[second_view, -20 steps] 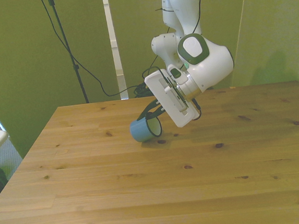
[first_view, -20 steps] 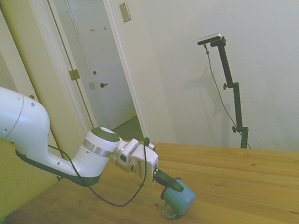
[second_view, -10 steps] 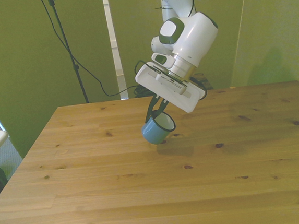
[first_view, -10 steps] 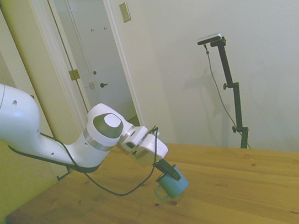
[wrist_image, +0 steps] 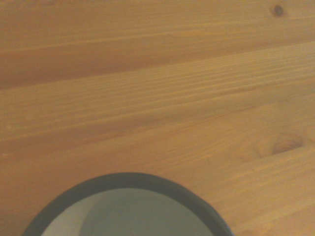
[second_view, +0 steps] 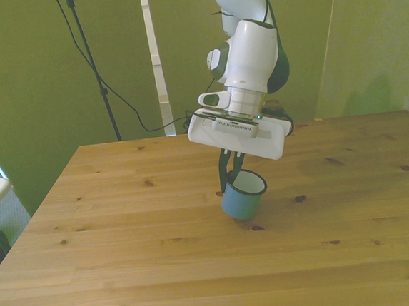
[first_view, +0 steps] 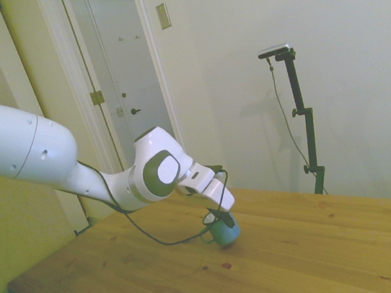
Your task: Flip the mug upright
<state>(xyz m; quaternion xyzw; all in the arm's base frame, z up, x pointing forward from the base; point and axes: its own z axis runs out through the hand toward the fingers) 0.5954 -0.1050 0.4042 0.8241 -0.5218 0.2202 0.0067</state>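
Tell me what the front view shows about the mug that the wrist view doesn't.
Only the front view shows the whole small teal-blue enamel-style mug: its outer wall, its slight tilt with the mouth up, and the white arm's two-finger gripper clamped on its rim from above. Only the wrist view shows the dark rim and pale inside from close up, looking straight into the mouth. Both show the mug's open mouth and the wooden plank table beneath it.
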